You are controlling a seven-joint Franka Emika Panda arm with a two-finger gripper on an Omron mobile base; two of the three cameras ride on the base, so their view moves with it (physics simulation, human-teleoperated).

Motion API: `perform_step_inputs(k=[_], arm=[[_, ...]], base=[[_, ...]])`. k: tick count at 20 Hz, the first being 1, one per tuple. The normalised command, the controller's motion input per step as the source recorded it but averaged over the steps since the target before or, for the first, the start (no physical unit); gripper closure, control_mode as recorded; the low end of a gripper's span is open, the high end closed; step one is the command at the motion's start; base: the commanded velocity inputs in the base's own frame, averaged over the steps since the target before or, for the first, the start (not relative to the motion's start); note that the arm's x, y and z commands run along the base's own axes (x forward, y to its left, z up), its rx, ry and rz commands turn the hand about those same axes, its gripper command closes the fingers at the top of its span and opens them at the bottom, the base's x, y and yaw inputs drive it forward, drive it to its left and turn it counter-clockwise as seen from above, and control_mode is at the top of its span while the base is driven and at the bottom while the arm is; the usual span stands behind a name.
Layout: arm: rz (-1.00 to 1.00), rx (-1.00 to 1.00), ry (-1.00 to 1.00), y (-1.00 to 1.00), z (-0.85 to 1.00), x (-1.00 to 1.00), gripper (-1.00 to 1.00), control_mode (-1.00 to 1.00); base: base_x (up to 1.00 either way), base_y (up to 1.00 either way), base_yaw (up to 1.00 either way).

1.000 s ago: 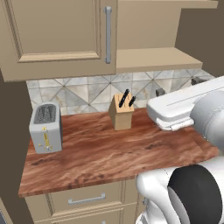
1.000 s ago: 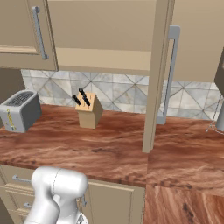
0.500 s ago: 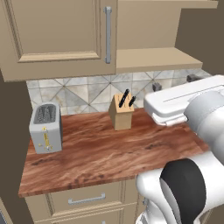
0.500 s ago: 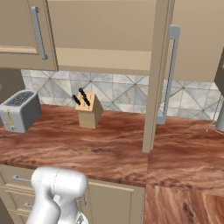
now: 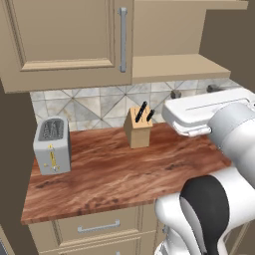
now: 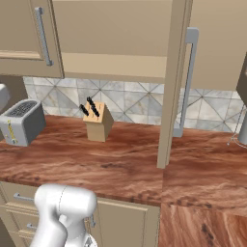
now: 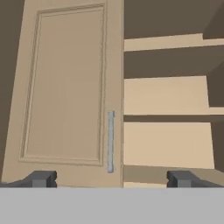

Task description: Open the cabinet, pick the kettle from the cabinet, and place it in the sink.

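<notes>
In the hand view, the closed left door (image 7: 65, 87) of the cabinet (image 7: 166, 100) stands ahead of the gripper (image 7: 111, 178), its grey bar handle (image 7: 110, 141) just above the gap between the fingers. The jaws are spread fully apart, holding nothing. To the right, the open compartment shows its inner shelf (image 7: 168, 118).

Toaster (image 5: 51, 145) left of knife block (image 5: 138, 127), both under cabinet (image 5: 69, 40).

Non-task items on your counter

You have a grey toaster (image 5: 51, 145) at the left end of the wooden counter (image 5: 119, 174), a knife block (image 5: 138, 128) against the tiled backsplash (image 5: 94, 103), and drawers (image 5: 97, 226) below.
</notes>
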Motion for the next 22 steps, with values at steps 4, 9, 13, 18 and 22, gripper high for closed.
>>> perform_step_inputs(k=[4, 9, 13, 18, 22], arm=[[0.0, 0.0, -0.02, 0.0, 0.09, 0.04, -1.0, -1.0], [0.0, -0.03, -0.01, 0.0, 0.11, 0.04, -1.0, -1.0], [0.0, 0.0, 0.0, 0.0, 0.03, 0.2, -1.0, -1.0], [0.0, 0.0, 0.0, 0.0, 0.0, 0.33, -1.0, -1.0], [0.0, 0.0, 0.01, 0.0, 0.0, 0.4, -1.0, -1.0]], base=[[0.0, 0.0, 0.0], [0.0, 0.0, 0.0], [0.0, 0.0, 0.0], [0.0, 0.0, 0.0], [0.0, 0.0, 0.0]])
